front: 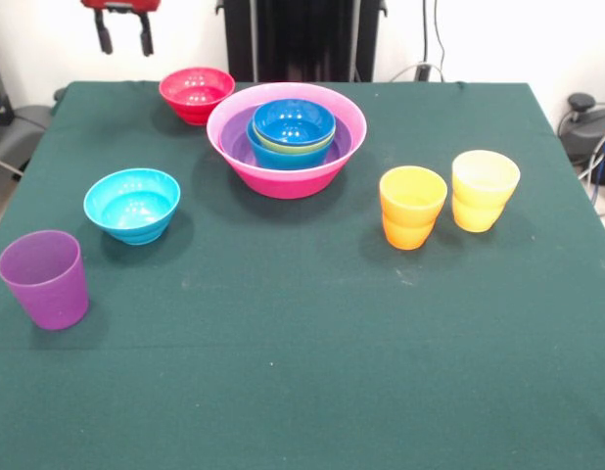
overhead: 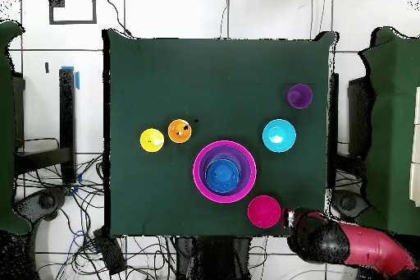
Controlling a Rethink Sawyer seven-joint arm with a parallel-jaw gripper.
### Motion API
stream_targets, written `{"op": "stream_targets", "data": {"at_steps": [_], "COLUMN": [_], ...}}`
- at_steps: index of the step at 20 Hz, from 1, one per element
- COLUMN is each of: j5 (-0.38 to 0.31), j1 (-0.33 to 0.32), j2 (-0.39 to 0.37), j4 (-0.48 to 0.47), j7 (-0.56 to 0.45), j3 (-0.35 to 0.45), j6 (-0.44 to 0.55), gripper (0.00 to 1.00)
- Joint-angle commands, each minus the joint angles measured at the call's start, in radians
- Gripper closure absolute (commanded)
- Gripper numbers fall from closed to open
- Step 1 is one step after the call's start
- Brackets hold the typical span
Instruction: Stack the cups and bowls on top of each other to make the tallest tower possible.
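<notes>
Front view: my gripper (front: 123,37) hangs released, jaws apart and holding nothing, above the desk's (front: 302,392) far-left corner. Nearest piece is the red-pink bowl (front: 196,94), just right and below it, beside the tower (front: 287,139).

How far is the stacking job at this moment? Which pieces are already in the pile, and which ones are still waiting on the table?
Done: the tower has the hot-pink bowl as base, with purple, blue, lime green and dark blue bowls nested inside.

In hand: nothing. The hand hangs open and empty above the table's far corner.

Left: the red-pink bowl, the cyan bowl, and the purple cup, orange cup and yellow cup stand apart on the green cloth.
</notes>
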Motion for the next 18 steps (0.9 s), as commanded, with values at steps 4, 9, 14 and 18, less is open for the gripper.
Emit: {"op": "stream_targets", "data": {"at_steps": [4,9,14,18], "j5": [-0.026,-0.072,-0.116,-0.141], "j1": [0.020,0.044,0.040,0.041], "j2": [0.073,0.157,0.219,0.231], "j4": [-0.015,-0.075,-0.122,-0.129], "j7": [0.004,0.011,-0.024,-0.033], "j3": [0.026,-0.015,-0.012,-0.005], "j6": [-0.022,-0.021,-0.039,-0.047], "gripper": [0.00,0.00,0.00,0.00]}}
